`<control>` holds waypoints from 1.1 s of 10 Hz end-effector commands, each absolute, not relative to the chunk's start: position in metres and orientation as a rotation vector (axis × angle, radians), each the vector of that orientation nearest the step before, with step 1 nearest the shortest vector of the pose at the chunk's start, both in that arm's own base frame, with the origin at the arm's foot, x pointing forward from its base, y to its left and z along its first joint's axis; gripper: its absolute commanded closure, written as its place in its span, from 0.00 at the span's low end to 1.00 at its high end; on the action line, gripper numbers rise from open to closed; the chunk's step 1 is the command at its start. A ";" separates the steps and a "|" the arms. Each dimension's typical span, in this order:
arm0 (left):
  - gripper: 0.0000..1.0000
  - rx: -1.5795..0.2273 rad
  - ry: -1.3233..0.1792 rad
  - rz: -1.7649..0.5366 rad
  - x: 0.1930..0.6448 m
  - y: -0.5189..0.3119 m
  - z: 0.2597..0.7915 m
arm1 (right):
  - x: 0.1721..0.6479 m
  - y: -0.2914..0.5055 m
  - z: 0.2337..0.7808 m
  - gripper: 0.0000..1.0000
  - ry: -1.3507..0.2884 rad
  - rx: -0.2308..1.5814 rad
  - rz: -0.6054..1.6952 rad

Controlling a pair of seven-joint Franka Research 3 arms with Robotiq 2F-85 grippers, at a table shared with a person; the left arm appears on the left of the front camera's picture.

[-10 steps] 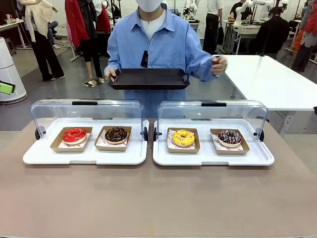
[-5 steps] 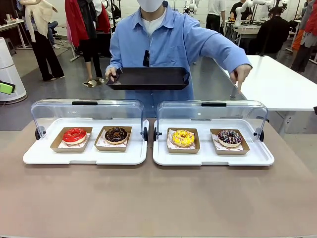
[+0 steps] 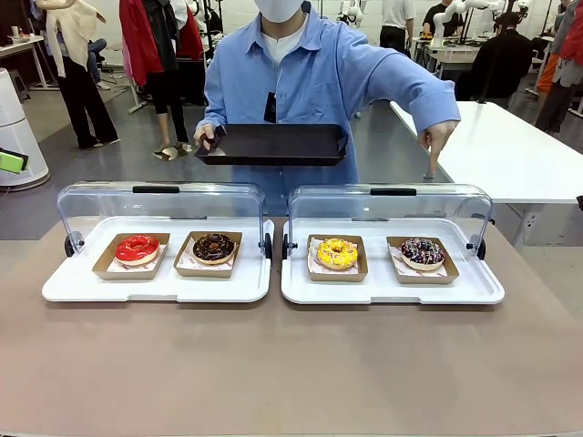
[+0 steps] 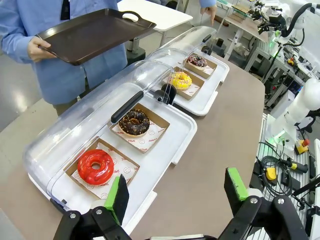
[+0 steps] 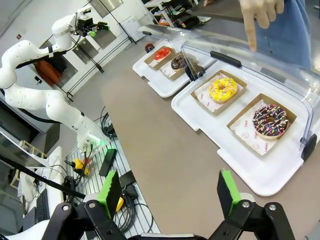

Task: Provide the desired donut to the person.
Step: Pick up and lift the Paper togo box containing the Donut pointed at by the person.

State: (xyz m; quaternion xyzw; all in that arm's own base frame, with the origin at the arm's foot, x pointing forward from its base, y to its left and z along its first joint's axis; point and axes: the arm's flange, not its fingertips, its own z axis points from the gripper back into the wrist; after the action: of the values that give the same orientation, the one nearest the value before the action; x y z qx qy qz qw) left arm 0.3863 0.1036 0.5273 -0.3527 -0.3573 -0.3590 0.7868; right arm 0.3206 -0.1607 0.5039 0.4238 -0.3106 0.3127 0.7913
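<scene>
Left jaws: wide open and empty, their green pads over the counter, nearer the robot than the yellow donut and well to its left.
Red donut: farthest left of the yellow donut, in the other display case, in its own cardboard tray.
Chocolate donut: left of the yellow donut, across the gap between the two cases.
Serving tray: black, empty, held roughly level in the person's hand, beyond the yellow donut and a little to its left.
Yellow donut: in the left slot of the right-hand case.
Sprinkled donut: just right of the yellow donut, same case, in a separate cardboard tray.
Clear cover: arches behind the yellow donut, and the side toward the robot looks open.
Pointing hand: finger aimed down, beyond the cover and to the right of the yellow donut, about in line with the sprinkled donut.
Right jaws: spread fully, holding nothing, on the robot's side of the yellow donut and off to its right.
Wanted donut: most likely the sprinkled one, going by the finger.
Step in hand: reading the choice, with the reach not yet begun.
Doing it well: use the right arm, which is closer. Come in low through the open front. Pinch a wall of the cardboard tray, not the icing. Keep clear of the yellow donut's tray just beside it. Lift level. Stay clear of the cover's edge and the pointing hand on the way to the serving tray.
</scene>
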 end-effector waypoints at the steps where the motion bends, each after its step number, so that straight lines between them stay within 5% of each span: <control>1: 0.00 -0.764 -0.763 -0.755 0.387 0.103 0.530 | 0.321 -0.160 0.506 0.00 -0.659 0.922 0.655; 10: 0.00 -0.764 -0.763 -0.755 0.387 0.103 0.530 | 0.321 -0.161 0.504 0.00 -0.668 0.912 0.673; 11: 0.00 -0.764 -0.763 -0.755 0.387 0.103 0.530 | 0.332 -0.142 0.525 0.00 -0.541 0.833 0.776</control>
State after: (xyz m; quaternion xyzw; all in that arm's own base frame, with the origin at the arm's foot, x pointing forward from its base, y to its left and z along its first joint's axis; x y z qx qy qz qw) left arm 0.3863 0.1035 0.5274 -0.3526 -0.3572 -0.3591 0.7868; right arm 0.3236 -0.1552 0.5088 0.4137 -0.2967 0.3286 0.7955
